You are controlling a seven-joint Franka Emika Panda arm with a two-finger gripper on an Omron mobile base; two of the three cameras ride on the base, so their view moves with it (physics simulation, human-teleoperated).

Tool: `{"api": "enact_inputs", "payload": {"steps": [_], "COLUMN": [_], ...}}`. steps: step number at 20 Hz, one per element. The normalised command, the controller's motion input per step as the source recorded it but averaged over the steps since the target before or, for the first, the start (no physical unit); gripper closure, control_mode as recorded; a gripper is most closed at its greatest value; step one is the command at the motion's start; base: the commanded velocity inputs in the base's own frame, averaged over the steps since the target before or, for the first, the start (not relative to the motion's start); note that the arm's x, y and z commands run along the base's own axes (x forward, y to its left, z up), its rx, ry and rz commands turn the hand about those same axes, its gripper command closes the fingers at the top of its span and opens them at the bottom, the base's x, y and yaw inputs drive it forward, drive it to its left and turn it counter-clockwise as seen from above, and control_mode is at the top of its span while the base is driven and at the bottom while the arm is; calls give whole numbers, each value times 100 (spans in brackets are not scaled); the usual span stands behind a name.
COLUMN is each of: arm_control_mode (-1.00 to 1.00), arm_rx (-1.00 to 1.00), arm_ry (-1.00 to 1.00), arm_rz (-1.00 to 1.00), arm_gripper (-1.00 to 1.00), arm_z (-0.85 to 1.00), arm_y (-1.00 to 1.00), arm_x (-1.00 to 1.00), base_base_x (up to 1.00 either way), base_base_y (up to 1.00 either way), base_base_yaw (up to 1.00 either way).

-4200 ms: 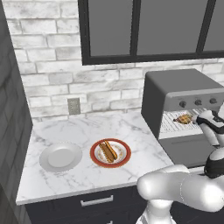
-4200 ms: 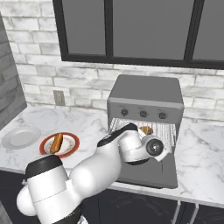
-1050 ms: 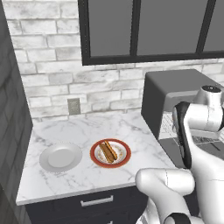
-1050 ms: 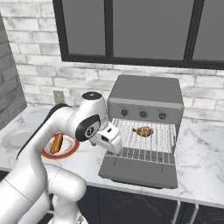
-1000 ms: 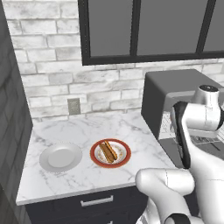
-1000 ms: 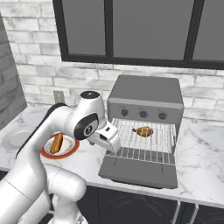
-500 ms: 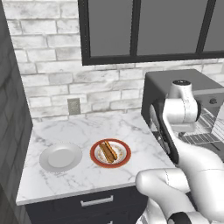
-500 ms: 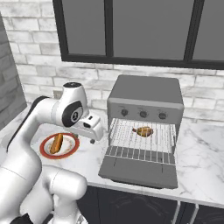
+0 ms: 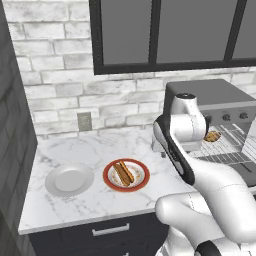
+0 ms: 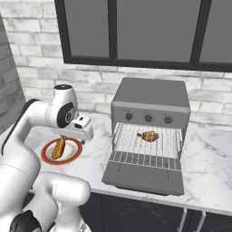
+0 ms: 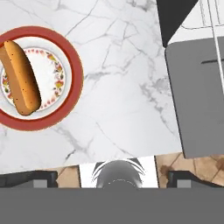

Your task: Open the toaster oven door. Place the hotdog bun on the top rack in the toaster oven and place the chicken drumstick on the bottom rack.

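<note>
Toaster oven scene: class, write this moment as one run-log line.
door: open | drumstick: on rack | bun: on plate | gripper: open

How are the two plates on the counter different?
The red-rimmed plate has a red band and a patterned middle; the grey plate is plain. The red-rimmed plate holds the hotdog bun; the grey plate holds nothing. Both are round and lie flat on the marble counter, side by side.

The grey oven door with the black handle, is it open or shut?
Open. The grey toaster oven door lies folded down flat in front of the dark grey toaster oven, and you can see the golden-brown chicken drumstick inside.
</note>
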Motion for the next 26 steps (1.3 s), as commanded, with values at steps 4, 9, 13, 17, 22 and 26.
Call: {"api": "enact_inputs", "payload": {"steps": [4, 9, 13, 17, 22, 26], "arm_control_mode": [-100, -100, -100, -100, -100, -100], "arm_rx": [3, 2, 5, 5, 5, 0], "arm_ry": [5, 8, 6, 4, 2, 9], "arm_rz": [7, 4, 6, 2, 0, 1], "arm_gripper": [-100, -100, -100, -100, -100, -100], "arm_z": [-31, -31, -31, -42, -42, -13], "arm_y": [57, 54, 47, 41, 29, 15], "arm_x": [39, 42, 38, 32, 27, 21], "base_base_x": [0, 0, 0, 0, 0, 0], "base_base_y": [0, 0, 0, 0, 0, 0], "base_base_yaw": [0, 0, 0, 0, 0, 0]}}
